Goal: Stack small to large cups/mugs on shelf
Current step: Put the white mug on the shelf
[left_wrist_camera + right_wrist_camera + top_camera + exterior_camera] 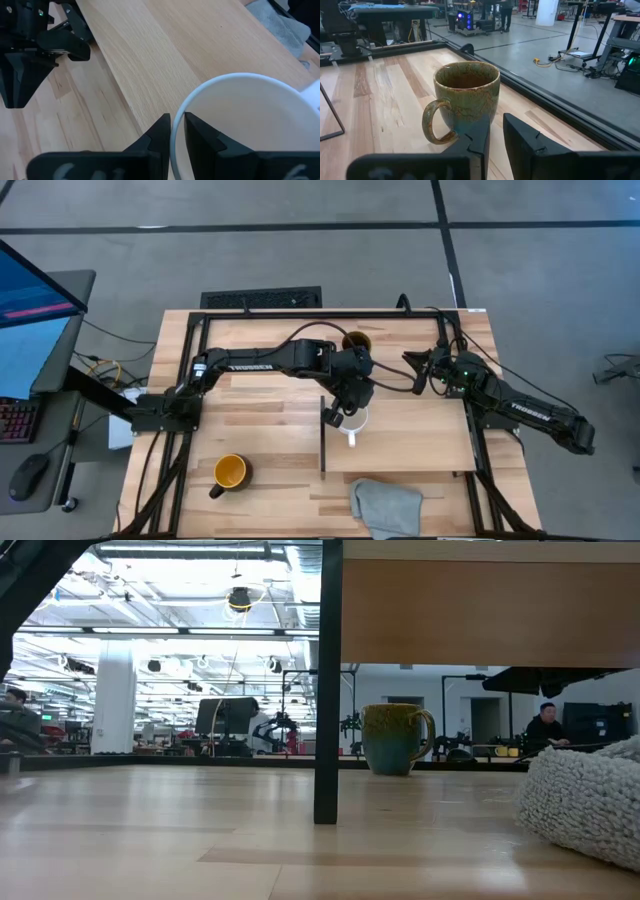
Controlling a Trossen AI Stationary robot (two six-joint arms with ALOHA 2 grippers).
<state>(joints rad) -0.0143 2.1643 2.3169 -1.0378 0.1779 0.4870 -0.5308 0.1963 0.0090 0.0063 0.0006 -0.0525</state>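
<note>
Three mugs noted. Shelf (pixel 420 435) serves as reference. Olive-brown mug (pixel 356 342) stands beyond its far edge — right gripper (pixel 495 132), fingers narrowly parted, faces it. Black mug (pixel 229 472) sits well off the dark-strip end. Left gripper (pixel 177 131) pinches the white mug (pixel 354 421) rim over the shelf — presumably to place it.

Three mugs, one white mug (pixel 353 423) on the shelf (pixel 420 435), one olive-brown mug (pixel 357 341) behind the shelf, one black mug (pixel 229 473) left of it, one grey cloth (pixel 386 506), two grippers
</note>
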